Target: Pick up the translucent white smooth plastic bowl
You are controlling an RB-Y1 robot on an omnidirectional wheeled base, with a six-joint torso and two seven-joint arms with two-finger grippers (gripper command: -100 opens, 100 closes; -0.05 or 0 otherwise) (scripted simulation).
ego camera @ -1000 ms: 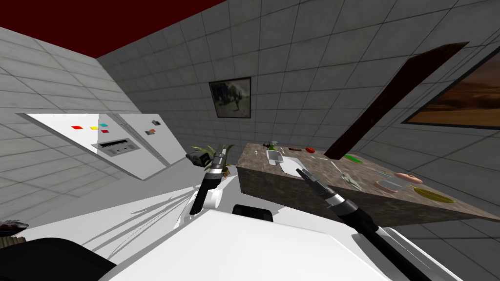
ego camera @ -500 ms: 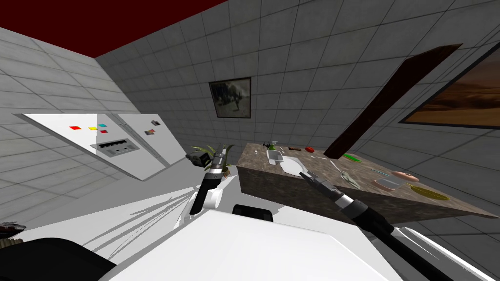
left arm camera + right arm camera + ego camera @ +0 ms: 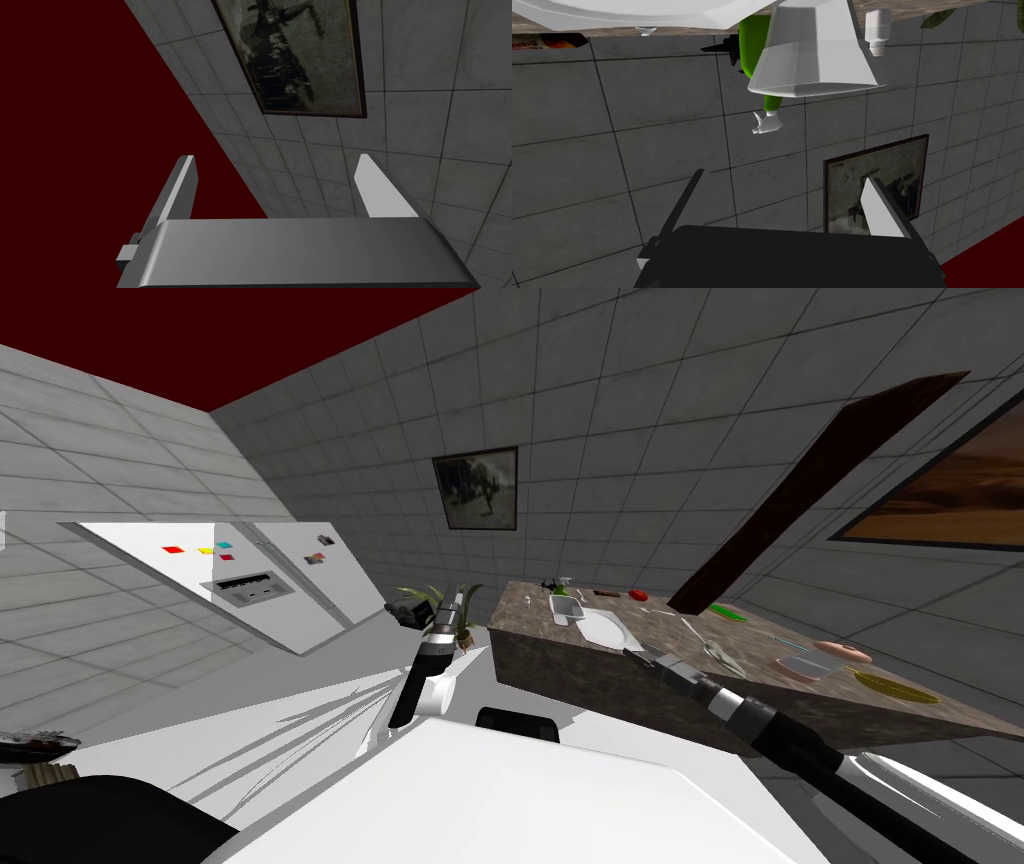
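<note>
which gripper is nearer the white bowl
Right. The right gripper is short of the white bowl, by the white plate, at the counter's near edge; the left gripper is raised beside the counter's end.

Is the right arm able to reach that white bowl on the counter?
Probably yes. The right gripper is at the counter's near edge, by the white plate, short of the white bowl, its fingers open, with nothing between them.

White bowl [image 3: 601, 626], mottled brown counter [image 3: 560, 673]
</note>
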